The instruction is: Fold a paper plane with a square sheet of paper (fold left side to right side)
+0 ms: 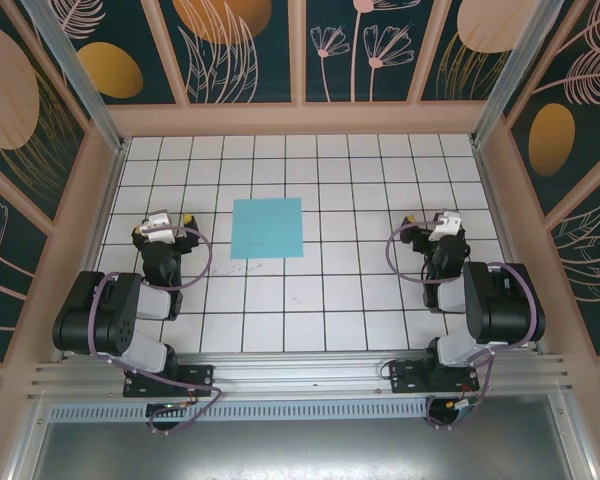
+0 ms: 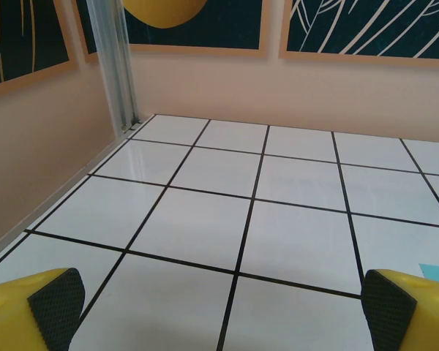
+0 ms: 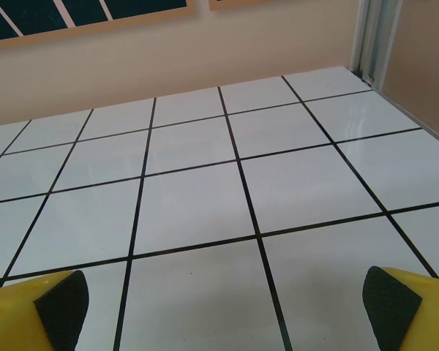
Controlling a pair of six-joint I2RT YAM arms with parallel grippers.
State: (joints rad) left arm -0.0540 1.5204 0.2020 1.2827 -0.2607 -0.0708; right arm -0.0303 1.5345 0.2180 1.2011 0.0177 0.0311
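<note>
My left gripper (image 2: 219, 311) and right gripper (image 3: 227, 307) gape wide, holding nothing; the thin turquoise-blue square sheet of paper (image 1: 267, 228) lies flat between them on white tiles (image 1: 360, 285).

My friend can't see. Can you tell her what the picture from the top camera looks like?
A flat square sheet of turquoise-blue paper lies unfolded on a white tiled table. Black robot arms sit on either side, the left fingers and right fingers both apart from the paper.
</note>
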